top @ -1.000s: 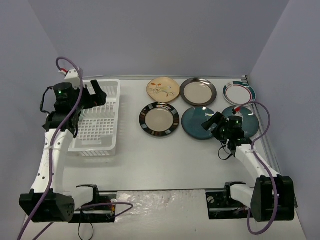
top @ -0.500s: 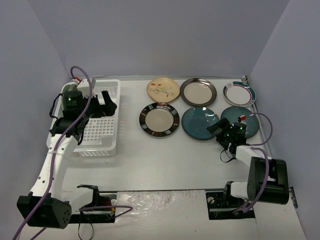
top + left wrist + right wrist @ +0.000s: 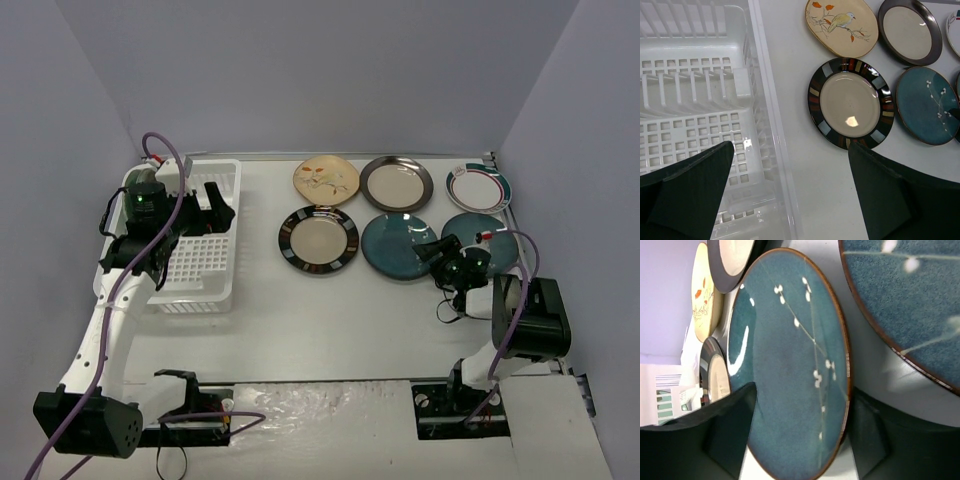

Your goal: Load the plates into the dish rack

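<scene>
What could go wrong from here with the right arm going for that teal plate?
1. The right pincer is open and low at the near rim of the teal plate, which lies flat on the table. A grab on that thin rim may slip.
2. The second teal plate sits close beside it, so sliding or tilting could knock it.
3. The left pincer hangs open over the dish rack at its plate-side wall and may block the drop-off.

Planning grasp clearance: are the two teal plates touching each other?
Apart. The right wrist view shows a strip of bare table between the central teal plate and the second teal plate, all along their facing rims.
</scene>
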Tool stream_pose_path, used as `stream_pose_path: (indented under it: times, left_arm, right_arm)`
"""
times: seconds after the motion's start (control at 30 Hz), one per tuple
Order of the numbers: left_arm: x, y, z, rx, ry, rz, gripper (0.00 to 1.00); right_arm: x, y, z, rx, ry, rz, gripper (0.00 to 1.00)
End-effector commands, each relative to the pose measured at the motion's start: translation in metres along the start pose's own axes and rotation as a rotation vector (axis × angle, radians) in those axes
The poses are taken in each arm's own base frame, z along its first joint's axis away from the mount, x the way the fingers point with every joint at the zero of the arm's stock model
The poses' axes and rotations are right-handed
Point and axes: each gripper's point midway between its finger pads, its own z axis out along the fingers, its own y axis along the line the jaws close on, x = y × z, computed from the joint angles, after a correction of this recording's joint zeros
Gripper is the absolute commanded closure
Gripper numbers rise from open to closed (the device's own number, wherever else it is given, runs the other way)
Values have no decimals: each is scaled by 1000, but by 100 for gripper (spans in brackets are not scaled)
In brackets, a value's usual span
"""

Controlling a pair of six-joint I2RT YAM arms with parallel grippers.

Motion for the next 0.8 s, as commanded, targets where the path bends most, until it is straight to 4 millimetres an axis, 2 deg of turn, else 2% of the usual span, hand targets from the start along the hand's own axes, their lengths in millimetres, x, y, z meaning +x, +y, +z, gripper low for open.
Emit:
stream_pose_path:
  times: [0.0,0.17,0.23,0.27,0.33,0.5,0.67,0.77]
  left_arm:
    - [-30,-12,-8,34,-105,30,3]
    - [-30,-11,-7,32,-105,28,3]
    - [-29,-12,-7,36,-104,25,3]
    - [-29,-12,-6,39,-103,25,3]
    - [-30,-13,-6,44,-104,26,3]
    - [-29,-16,-4,62,-104,19,3]
    - [-28,-37,-1,148,-89,-38,3]
    - [-32,-57,-4,221,-88,-56,3]
  right_arm:
    - [34,-40,-5,128,92,53,45]
    - [33,-39,-4,125,89,48,76]
    - [31,-36,-5,116,85,48,91]
    - [30,-35,-5,115,84,48,95]
    - [28,-30,-7,101,80,44,99]
    - [19,-8,-13,37,65,35,100]
    - [-4,45,-34,-101,10,22,100]
    - [-25,80,-52,-162,-43,-33,100]
